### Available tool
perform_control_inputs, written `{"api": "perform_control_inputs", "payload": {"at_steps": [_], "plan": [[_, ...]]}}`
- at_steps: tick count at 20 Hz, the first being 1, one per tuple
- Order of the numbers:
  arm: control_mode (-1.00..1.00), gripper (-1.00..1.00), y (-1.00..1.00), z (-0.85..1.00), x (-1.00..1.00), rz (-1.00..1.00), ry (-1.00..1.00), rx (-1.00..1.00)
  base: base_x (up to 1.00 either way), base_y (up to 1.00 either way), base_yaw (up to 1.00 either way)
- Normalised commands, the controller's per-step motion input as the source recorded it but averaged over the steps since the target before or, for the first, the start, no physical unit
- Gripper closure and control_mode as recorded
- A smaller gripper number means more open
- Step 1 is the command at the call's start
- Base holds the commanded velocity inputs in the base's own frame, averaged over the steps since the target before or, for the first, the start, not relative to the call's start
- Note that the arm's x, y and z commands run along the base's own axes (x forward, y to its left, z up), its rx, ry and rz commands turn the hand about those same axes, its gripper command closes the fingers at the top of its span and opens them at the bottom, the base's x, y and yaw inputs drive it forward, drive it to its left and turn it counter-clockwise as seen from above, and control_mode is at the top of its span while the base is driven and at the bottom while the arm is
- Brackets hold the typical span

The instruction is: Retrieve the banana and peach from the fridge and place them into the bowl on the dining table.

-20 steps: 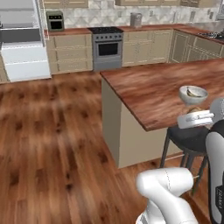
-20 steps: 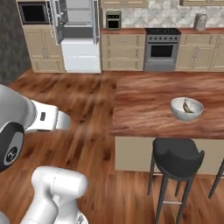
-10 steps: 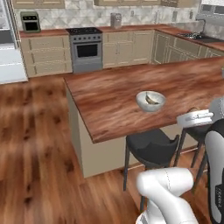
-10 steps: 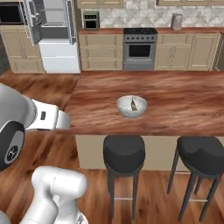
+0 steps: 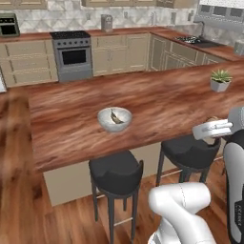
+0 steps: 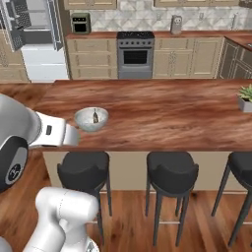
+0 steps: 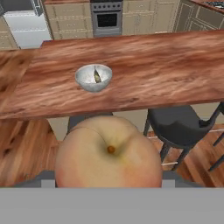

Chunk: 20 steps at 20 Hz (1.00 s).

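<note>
The dining table [image 5: 157, 107] is a long, glossy tabletop of reddish-brown wood grain, its streaks running lengthwise. Round dark stools [image 6: 172, 172] on thin legs stand along its near side, over a floor of warm wooden planks. Beyond it runs a wall of tan cabinets with a steel oven [image 6: 135, 55] under a pale tiled backsplash. At the far left of the right base view the fridge [image 6: 35, 42] stands with its doors open — pale, silver-grey, smooth.

The bowl [image 5: 115, 118] sits on the tabletop near the near edge: small, round, shallow, light grey with a smooth rim. Inside it lies the banana [image 7: 97, 76], slim and dark olive. A small potted plant [image 5: 219, 79] stands well apart, toward the far end.

The pincer [image 7: 109, 181] holds the peach [image 7: 108, 153] between widely set fingers — a matte orange-pink ball with a yellowish blush, a crease and a stem dimple, close to the hand camera, off the tabletop's near edge above the stools.
</note>
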Motion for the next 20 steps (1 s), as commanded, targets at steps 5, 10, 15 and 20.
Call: {"api": "perform_control_inputs", "payload": {"at_steps": [5, 10, 15, 20], "plan": [[1.00, 1.00, 0.00, 0.00, 0.00, 0.00, 0.00, 0.00, 0.18, -0.73, -0.02], [1.00, 1.00, 0.00, 0.00, 0.00, 0.00, 0.00, 0.00, 0.78, -0.28, 0.00], [1.00, 1.00, 0.00, 0.00, 0.00, 0.00, 0.00, 0.00, 0.99, 0.12, 0.00], [1.00, 1.00, 0.00, 0.00, 0.00, 0.00, 0.00, 0.00, 0.77, 0.86, 0.00]]}}
